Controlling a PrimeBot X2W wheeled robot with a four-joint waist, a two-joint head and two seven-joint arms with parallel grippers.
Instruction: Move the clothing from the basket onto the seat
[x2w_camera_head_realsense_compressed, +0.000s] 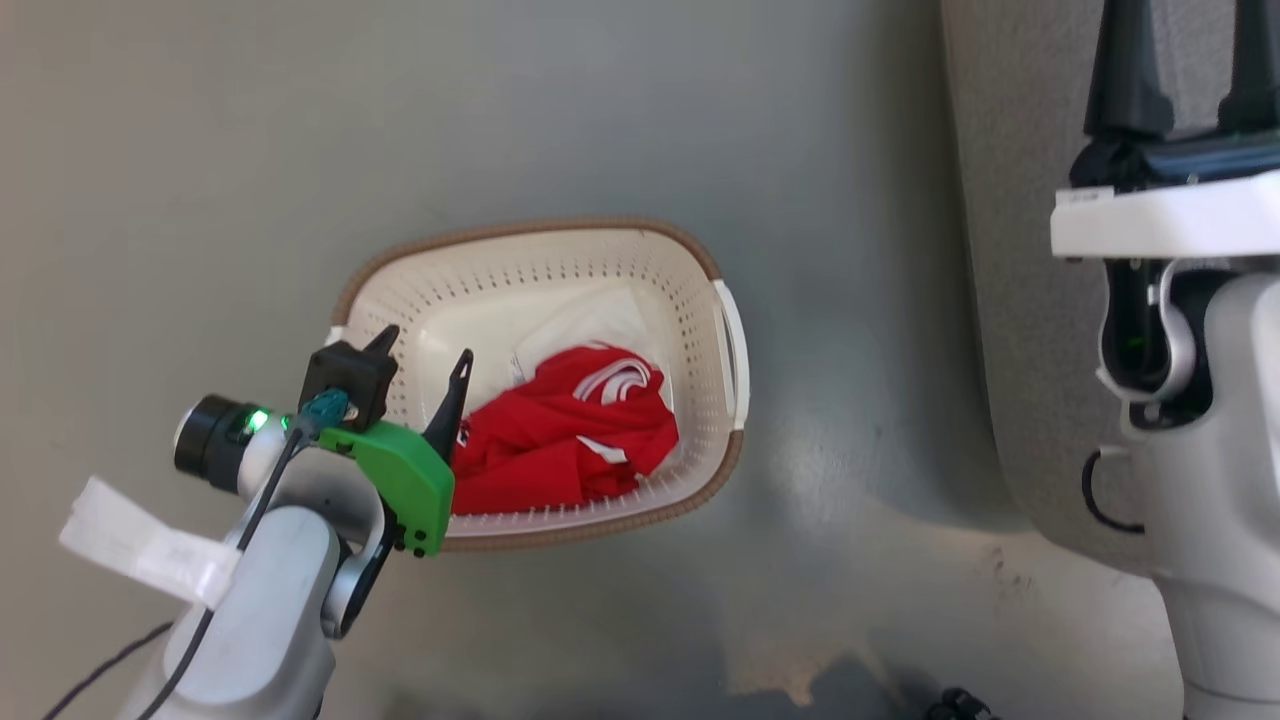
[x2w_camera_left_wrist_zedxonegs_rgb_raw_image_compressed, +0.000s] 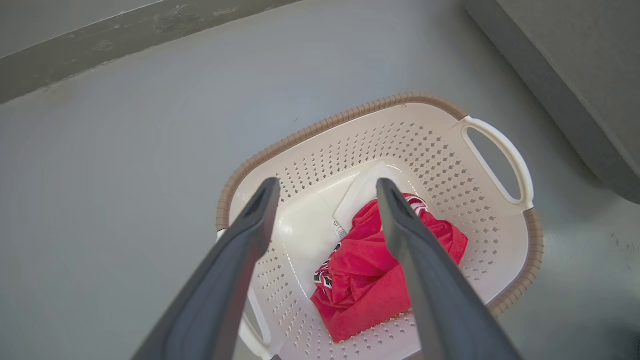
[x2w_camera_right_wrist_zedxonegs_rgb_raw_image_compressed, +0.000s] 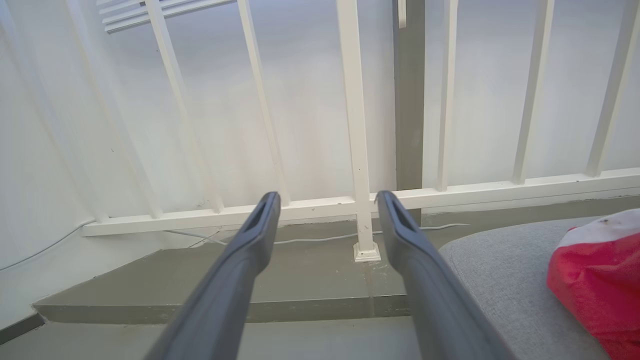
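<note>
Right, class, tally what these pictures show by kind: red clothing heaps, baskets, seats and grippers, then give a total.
Red clothing heaps: 2 (basket heap, seat heap)
Basket: 1
Seat: 1
Grippers: 2 (left gripper, right gripper)
Total: 6

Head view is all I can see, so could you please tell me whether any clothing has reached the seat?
Observer: Yes. The right wrist view shows a red and white garment lying on the grey seat.
Operator: Thank you. Is the right gripper holding anything?
Observer: No. The right gripper is open and empty, and points toward a white railing.
Operator: Does the garment in the basket carry any marking?
Observer: Yes. The left wrist view shows white-outlined black lettering on the crumpled red garment in the basket, seen past the open left gripper.
</note>
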